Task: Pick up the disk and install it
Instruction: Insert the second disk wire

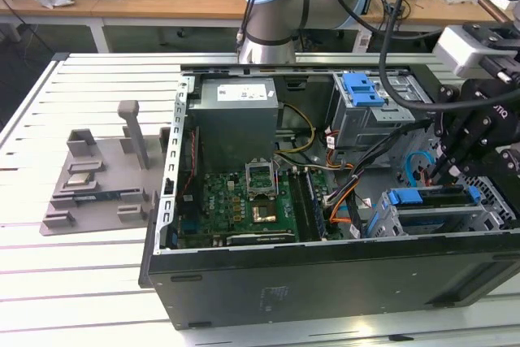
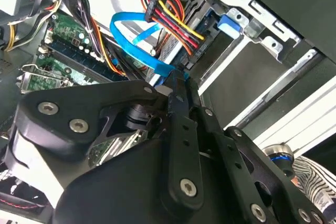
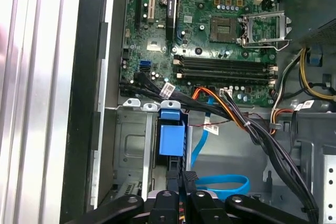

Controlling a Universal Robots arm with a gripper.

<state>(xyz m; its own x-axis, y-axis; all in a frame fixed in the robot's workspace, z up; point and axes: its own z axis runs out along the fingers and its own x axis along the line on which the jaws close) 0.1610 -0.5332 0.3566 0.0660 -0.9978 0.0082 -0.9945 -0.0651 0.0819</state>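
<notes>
Slatted white table (image 1: pixel 73 282) carries the open computer case (image 1: pixel 325 282); a grey fixture (image 1: pixel 101 172) lies beside it.

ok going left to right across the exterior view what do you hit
grey plastic fixture → open computer case's wall → motherboard → orange and black cables → drive cage with blue rails → gripper

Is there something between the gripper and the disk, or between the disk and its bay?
Nothing solid seems to lie between them. The gripper hangs right beside the disk, which already sits in its metal bay. A blue flat cable and a bundle of coloured wires run close past the gripper, though.
</notes>
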